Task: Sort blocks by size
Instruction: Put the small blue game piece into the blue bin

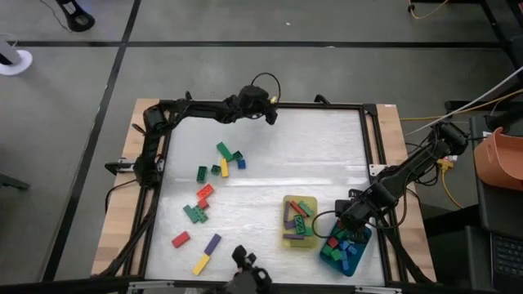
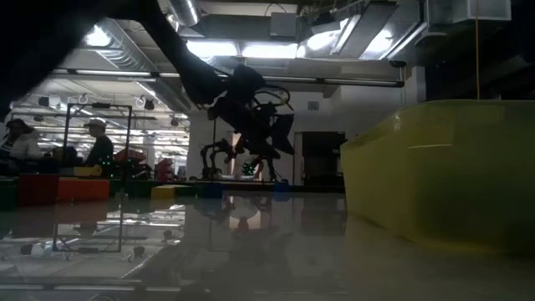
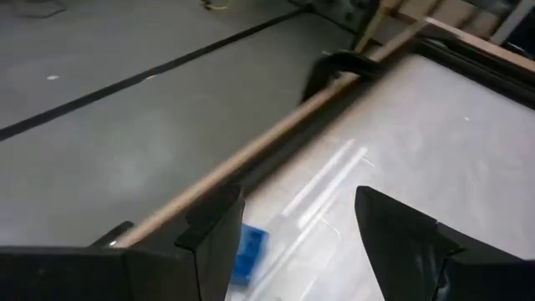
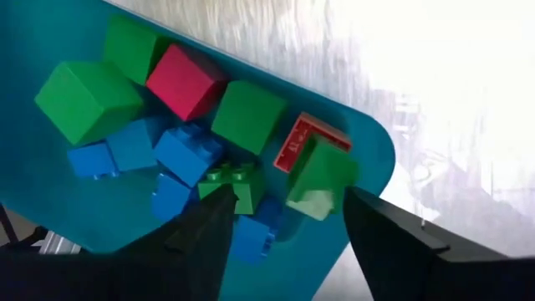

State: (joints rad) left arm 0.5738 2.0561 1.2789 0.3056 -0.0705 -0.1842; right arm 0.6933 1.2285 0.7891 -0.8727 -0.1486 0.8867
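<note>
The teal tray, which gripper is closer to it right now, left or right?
Right. The right gripper hangs directly over the teal tray at the table's near right corner, fingers apart above its blocks. The left gripper is moving at the far edge of the table, well away from it.

Yellow tray (image 1: 288,237) and teal tray (image 1: 363,247) side by side near the white table's (image 1: 319,155) front right corner. Orange bin (image 1: 502,155) well off to the right. People (image 2: 25,144) seated in the background room.

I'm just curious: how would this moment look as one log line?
right gripper: open over teal tray, green block between fingers | left gripper: open, moving at far edge | loose blocks: still unsorted
</note>
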